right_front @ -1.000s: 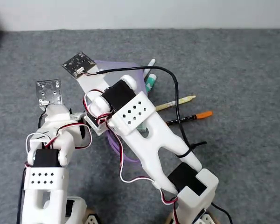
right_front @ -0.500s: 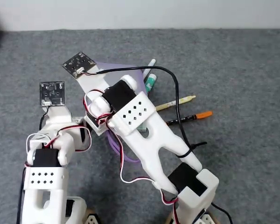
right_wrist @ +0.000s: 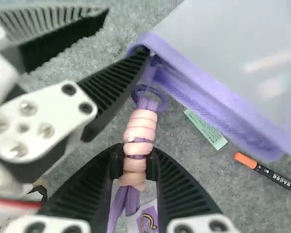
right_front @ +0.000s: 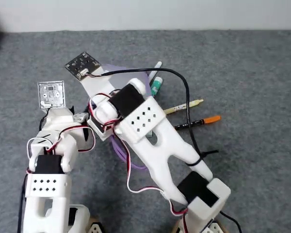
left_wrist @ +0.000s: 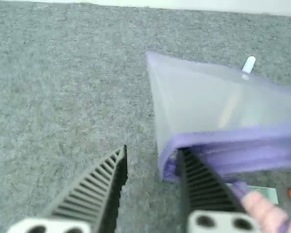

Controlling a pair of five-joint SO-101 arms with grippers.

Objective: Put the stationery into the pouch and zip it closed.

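The job is at an early stage, by my reading. Four pens lie out on the bench beside the pouch and none looks packed. A white marker and a teal-capped one lie against the pouch's edge. A cream pen is a little further out from the pouch, and an orange-capped pen is further out again. Filling the pouch and zipping it both remain to be done.

The pouch is clear plastic with purple trim and is under the right arm, its near zip edge lifted off the bench. Pale streaks show through its wall in the wrist views. I cannot tell whether they are things inside it or the pens lying behind it. Nor can I tell whether the zip is open or closed along the purple band.

The right gripper has its jaws clamped on the pink and purple pull tab, which hangs off one corner of the pouch. The left gripper is at that same corner with its jaws about half open and closing. One jaw is touching the pouch's purple edge and the other is well clear of it, so nothing is gripped. A small paper slip lies just beside the pouch's zip edge.
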